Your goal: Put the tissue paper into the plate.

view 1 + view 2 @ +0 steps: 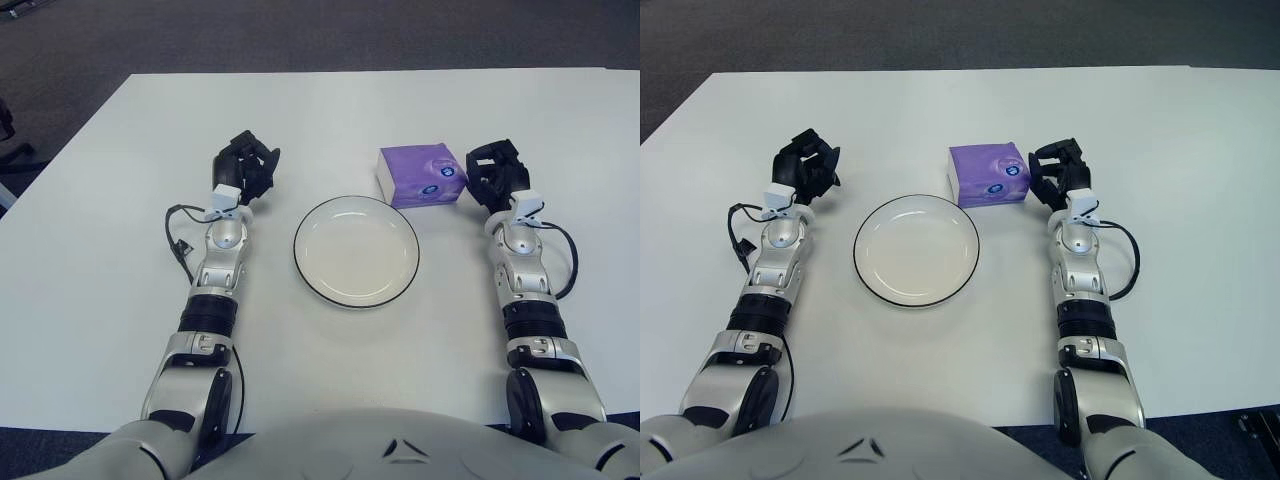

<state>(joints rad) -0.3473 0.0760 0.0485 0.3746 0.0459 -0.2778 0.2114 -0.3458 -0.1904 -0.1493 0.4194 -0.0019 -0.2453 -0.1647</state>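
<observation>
A purple tissue pack [421, 175] lies on the white table just beyond the far right rim of the plate. The white plate [312, 262] with a dark rim sits empty at the table's middle. My right hand [495, 172] is right beside the pack's right side, fingers nearly closed and holding nothing; I cannot tell if it touches the pack. My left hand [245, 167] hovers above the table left of the plate, fingers loosely curled and empty.
The white table [330, 110] stretches well beyond the objects to its far edge, with dark carpet [300, 30] behind. Black cables [180, 245] loop beside each forearm.
</observation>
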